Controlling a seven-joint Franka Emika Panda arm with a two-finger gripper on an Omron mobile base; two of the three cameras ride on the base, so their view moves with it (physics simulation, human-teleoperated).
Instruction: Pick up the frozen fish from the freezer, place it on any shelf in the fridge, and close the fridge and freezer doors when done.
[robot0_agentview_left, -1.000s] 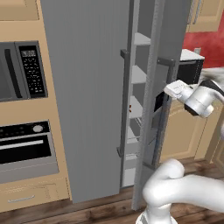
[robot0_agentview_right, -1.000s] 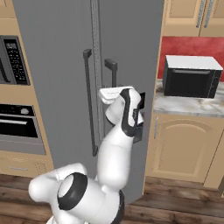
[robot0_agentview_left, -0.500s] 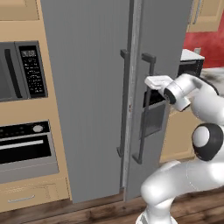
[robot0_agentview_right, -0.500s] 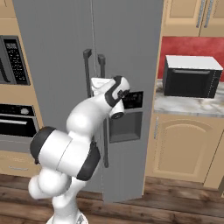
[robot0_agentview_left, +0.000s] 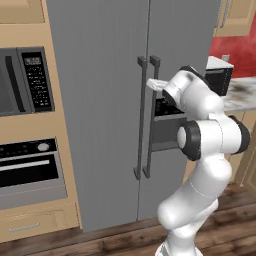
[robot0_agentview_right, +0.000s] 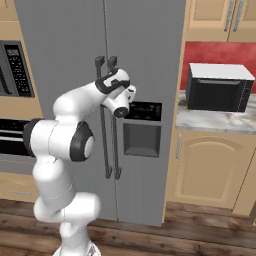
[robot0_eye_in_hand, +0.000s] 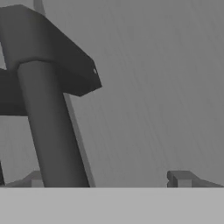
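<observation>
Both fridge and freezer doors (robot0_agentview_left: 107, 105) look shut, so the fish must sit inside, unseen. Your jaws (robot0_eye_in_hand: 109, 181) stand wide, holding nothing, right at the freezer door's handle (robot0_eye_in_hand: 50, 131). Press squarely there until the seam closes.

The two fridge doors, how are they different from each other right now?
The freezer door is the one with a dark dispenser recess; the fridge door is plain. The freezer door looks narrower, the fridge door wider. The open gripper sits beside the freezer door's handle, not the fridge door's handle. Both are grey, shut, with long vertical bar handles at the centre seam.
</observation>
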